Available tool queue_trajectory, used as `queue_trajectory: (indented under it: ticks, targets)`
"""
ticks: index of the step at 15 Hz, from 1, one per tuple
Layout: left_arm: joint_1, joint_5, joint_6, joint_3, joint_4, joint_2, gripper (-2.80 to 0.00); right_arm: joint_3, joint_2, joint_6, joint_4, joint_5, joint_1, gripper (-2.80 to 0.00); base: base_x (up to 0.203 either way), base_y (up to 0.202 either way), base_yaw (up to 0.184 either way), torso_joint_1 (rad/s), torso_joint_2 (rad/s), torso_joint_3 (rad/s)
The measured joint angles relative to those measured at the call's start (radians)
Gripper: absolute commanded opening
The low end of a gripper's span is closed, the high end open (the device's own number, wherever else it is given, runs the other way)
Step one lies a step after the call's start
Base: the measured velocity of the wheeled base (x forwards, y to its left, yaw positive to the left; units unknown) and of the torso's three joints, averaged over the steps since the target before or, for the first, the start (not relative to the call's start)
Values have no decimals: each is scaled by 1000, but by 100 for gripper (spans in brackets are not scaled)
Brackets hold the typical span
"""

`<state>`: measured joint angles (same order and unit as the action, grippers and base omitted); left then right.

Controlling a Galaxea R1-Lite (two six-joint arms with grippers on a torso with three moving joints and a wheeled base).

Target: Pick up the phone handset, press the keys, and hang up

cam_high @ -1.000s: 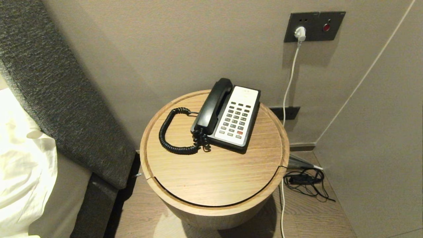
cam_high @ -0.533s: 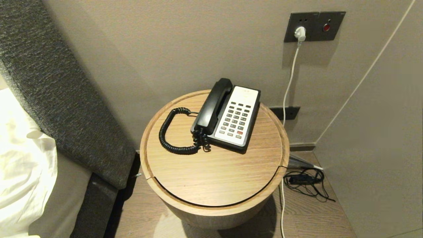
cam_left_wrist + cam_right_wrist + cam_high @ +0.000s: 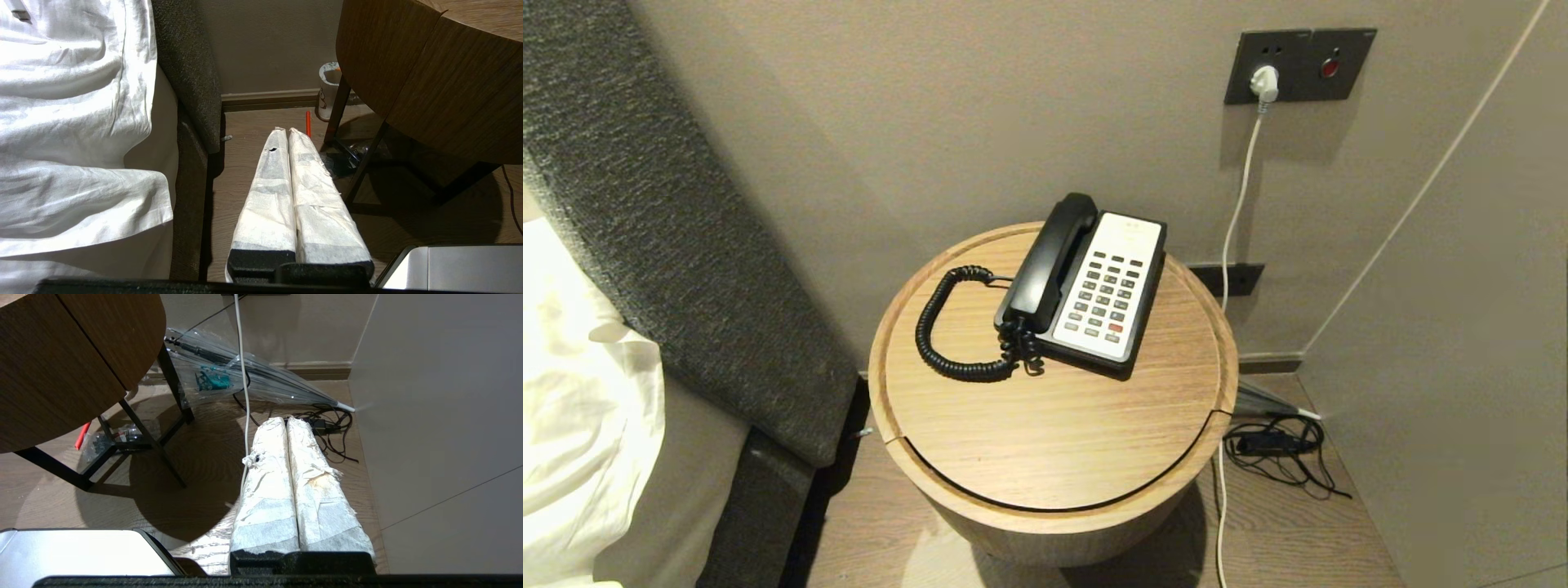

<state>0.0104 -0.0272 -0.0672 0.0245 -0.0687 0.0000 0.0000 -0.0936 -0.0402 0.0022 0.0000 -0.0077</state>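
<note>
The handset rests in its cradle on the phone's left side, frame centre, long axis running upper right to lower left. Both grippers, left and right, are shut, in front of the table on either side; the left looks nearer.

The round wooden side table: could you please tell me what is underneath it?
Under the round wooden side table stand dark metal legs, with crumpled plastic packaging and a red pen on the floor. A paper cup stands behind. The tabletop hides the rest.
</note>
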Motion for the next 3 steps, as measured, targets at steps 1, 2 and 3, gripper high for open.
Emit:
queue_trajectory:
  ticks: [1,2,3]
  targets:
    - [0,0,0,0,0,0,-280,0,0,2,0,0,0,-280,0,0,0,0,0,0]
    - [0,0,0,0,0,0,-280,0,0,2,-2,0,0,-280,0,0,0,0,0,0]
    - [0,0,0,0,0,0,-280,0,0,2,-2,0,0,-280,0,0,0,0,0,0]
